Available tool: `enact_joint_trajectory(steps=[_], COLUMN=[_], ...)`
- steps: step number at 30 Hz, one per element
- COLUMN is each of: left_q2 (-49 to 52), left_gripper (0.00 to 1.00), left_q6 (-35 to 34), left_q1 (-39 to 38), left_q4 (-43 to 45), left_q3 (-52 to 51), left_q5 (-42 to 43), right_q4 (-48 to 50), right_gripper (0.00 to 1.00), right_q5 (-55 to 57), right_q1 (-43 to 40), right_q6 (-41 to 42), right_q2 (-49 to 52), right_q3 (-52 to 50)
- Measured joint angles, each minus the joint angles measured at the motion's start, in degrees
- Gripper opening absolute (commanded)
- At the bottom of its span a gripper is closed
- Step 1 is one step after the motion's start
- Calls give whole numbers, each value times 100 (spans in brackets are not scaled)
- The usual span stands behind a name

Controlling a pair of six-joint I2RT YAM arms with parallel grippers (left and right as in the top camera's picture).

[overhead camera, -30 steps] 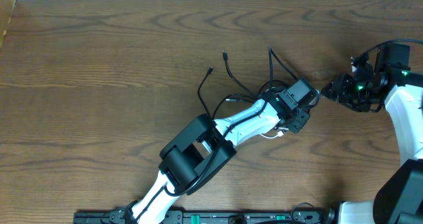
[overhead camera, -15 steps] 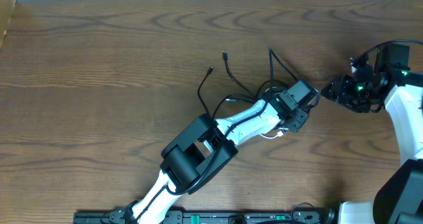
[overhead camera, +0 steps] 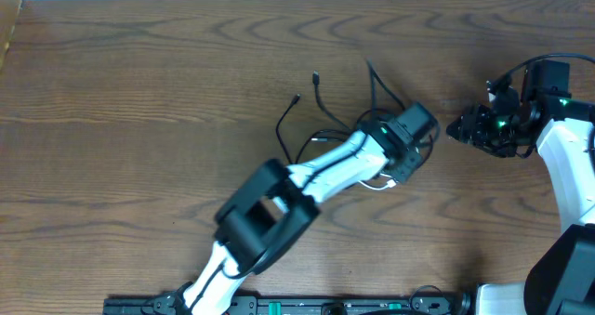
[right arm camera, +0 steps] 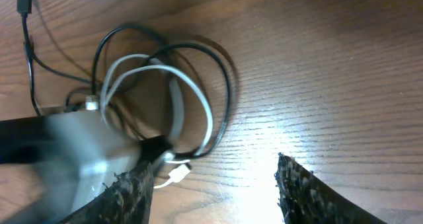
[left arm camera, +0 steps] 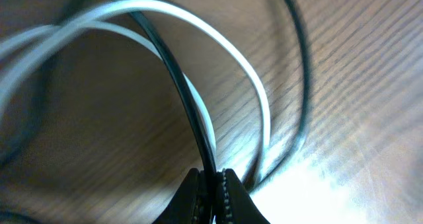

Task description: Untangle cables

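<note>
Cables [left arm camera: 261, 92] mostly hidden beneath left claw [left arm camera: 211, 179].

A black cable [left arm camera: 186, 105] sits pinched between the dark left fingers [left arm camera: 188, 197]; a white cable [left arm camera: 263, 112] loops just beyond them. The right fingers [right arm camera: 129, 197] are rough black. The table [left arm camera: 357, 65] is brown, wood-grained.
</note>
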Motion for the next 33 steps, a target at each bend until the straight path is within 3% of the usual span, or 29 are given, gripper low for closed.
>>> enact_joint_trajectory(steps=[8, 13, 18, 33], left_q2=[-2256, -3222, -3735, -4387], left_gripper=[8, 8, 8, 8], left_q6=[-9, -9, -11, -251], left_q1=[415, 533, 785, 1298], left_q4=[-717, -826, -828, -1106], left_q3=[22, 46, 46, 44], left_q5=[-44, -35, -35, 26], right_q4=[4, 116, 358, 1637], right_gripper=[57, 57, 59, 62], right_q5=[-133, -1080, -2352, -4120], right_q1=[4, 4, 15, 866], right_q6=[-59, -479, -918, -1591], right_q2=[0, 0, 0, 0], right_q3=[0, 0, 0, 0])
